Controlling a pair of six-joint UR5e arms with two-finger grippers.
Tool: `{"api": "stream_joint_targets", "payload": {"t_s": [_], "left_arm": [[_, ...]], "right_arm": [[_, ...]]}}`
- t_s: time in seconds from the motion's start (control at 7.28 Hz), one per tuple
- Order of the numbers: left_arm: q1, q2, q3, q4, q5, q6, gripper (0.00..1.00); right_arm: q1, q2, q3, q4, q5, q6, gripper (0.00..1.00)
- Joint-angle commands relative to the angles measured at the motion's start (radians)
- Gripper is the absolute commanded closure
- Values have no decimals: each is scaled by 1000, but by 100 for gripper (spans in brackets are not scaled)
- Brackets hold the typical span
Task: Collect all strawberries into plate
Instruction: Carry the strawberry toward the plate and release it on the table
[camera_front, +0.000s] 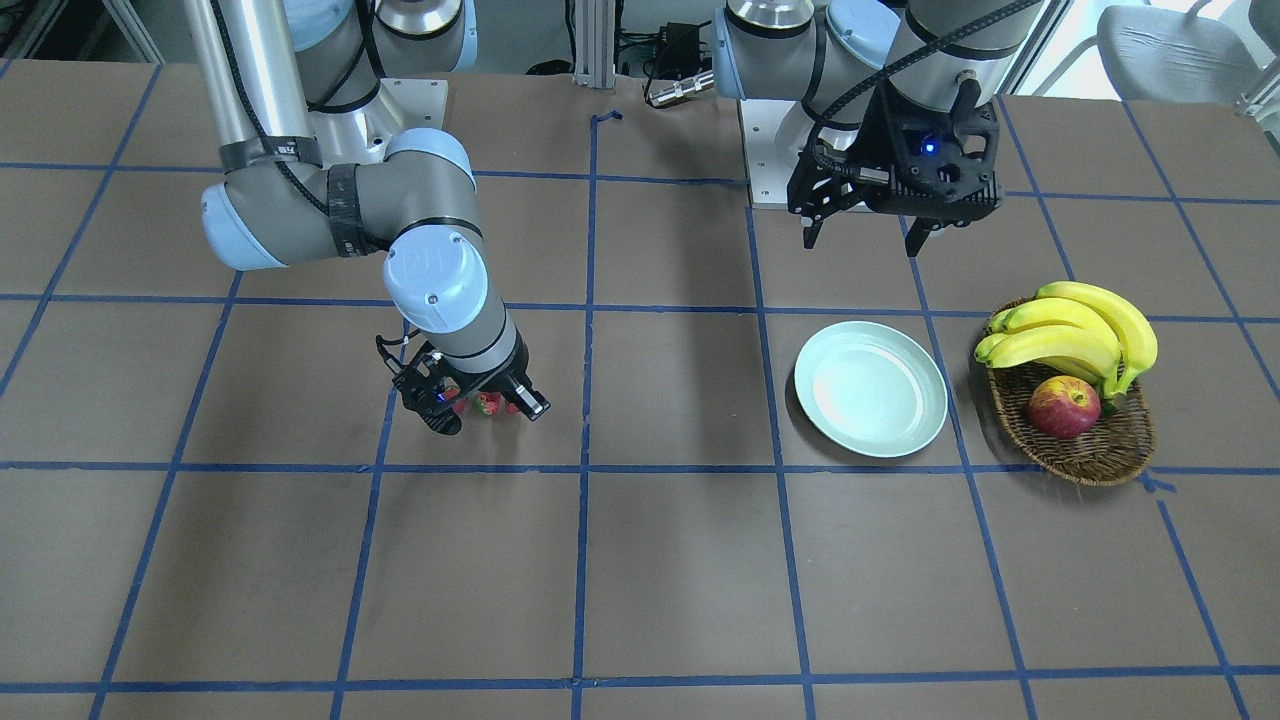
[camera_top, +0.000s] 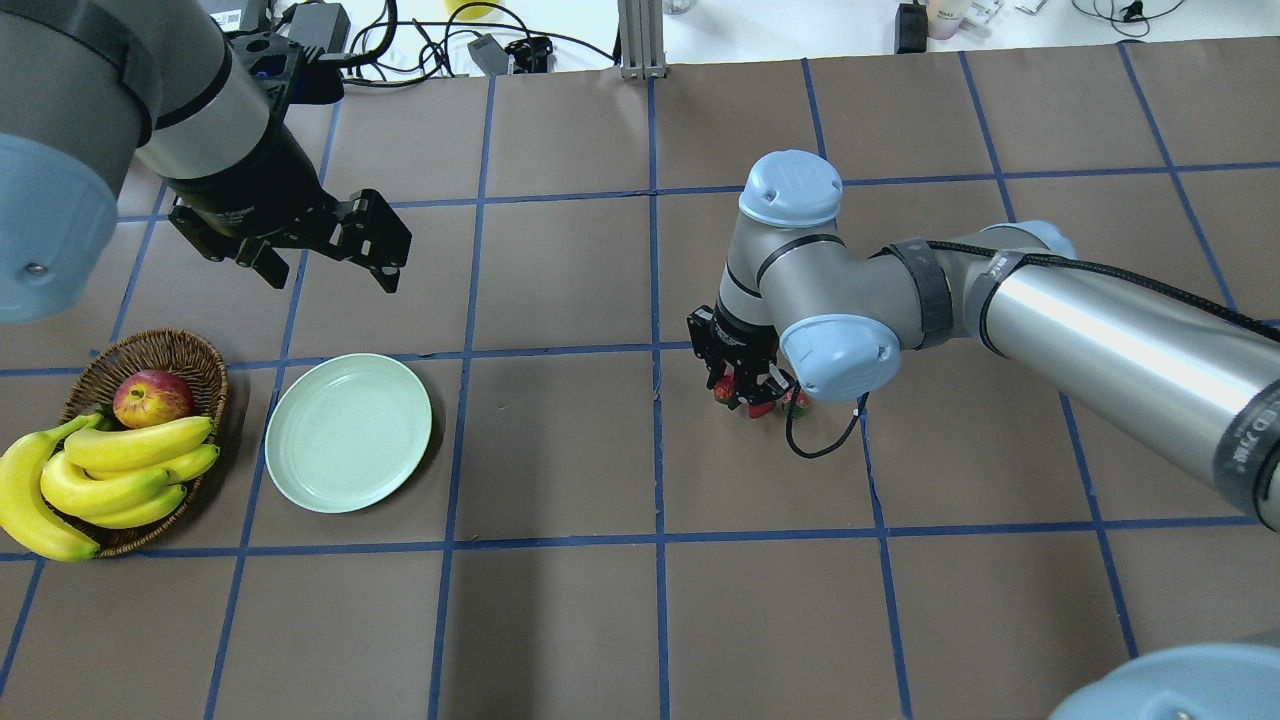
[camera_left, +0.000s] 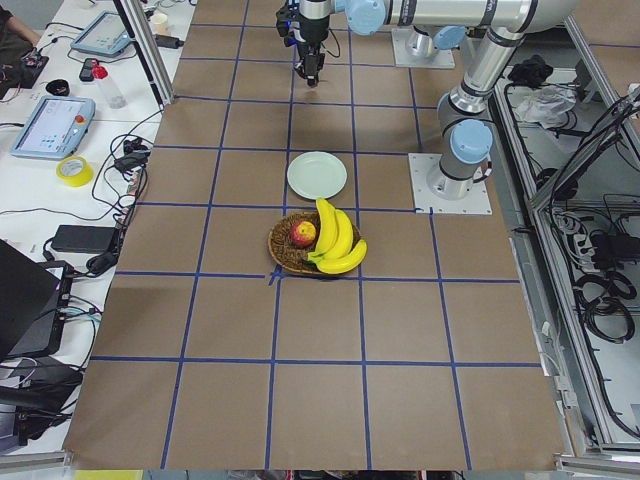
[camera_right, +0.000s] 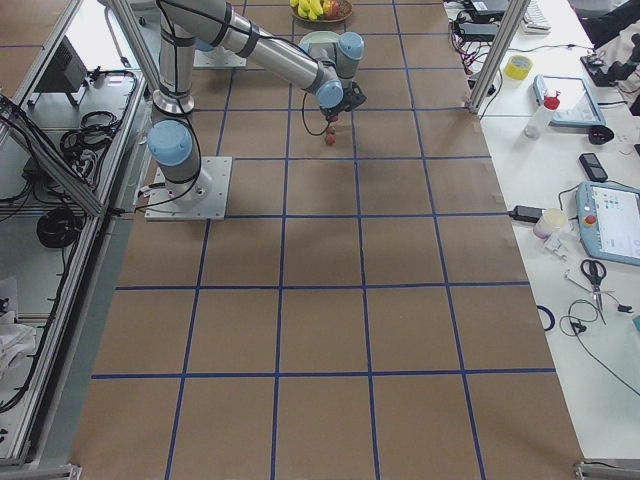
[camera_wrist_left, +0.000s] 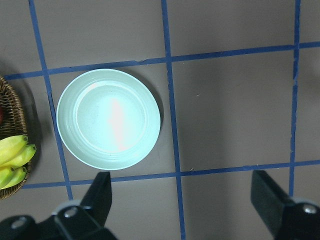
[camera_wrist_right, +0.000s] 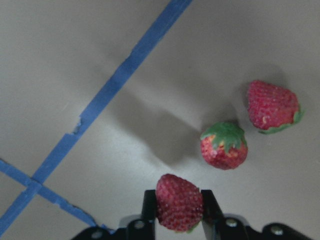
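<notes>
only right wrist view shows three strawberries (camera_wrist_right: 224, 146), one pinched by right pincer (camera_wrist_right: 179, 201); left pincer (camera_wrist_left: 185, 197) spread near one plate (camera_wrist_left: 64, 120).

table (camera_front: 680, 580): brown, blue tape grid (camera_front: 588, 400) | side benches (camera_left: 30, 205): white | chair (camera_front: 1170, 45): grey, beyond table

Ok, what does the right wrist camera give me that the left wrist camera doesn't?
Only the right wrist view shows one strawberry pinched between the right fingers, with two more strawberries lying beyond it. Only the left wrist view shows the empty plate, the basket edge with bananas, and the left fingers spread open. Both show the brown table with blue tape.
</notes>
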Motion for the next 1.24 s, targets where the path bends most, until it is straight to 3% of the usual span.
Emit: {"api": "stream_joint_targets", "payload": {"t_s": [0.0,0.27,0.55,0.82,0.96,1.1], "left_arm": [[3,0,0,2,0,0,0],[5,0,-2,19,2,0,0],[11,-2,-3,19,0,2,0],[14,-3,-3,21,0,0,0],[14,-5,-5,19,0,0,0],[14,-5,-5,19,0,0,0]], "right_arm": [[86,14,-49,-18,80,52,92],[169,67,-115,-39,83,119,92],[233,178,-246,-62,83,207,90],[237,201,-255,-62,81,207,87],[238,206,-253,-61,77,205,79],[237,206,-253,-59,71,204,39]]}}
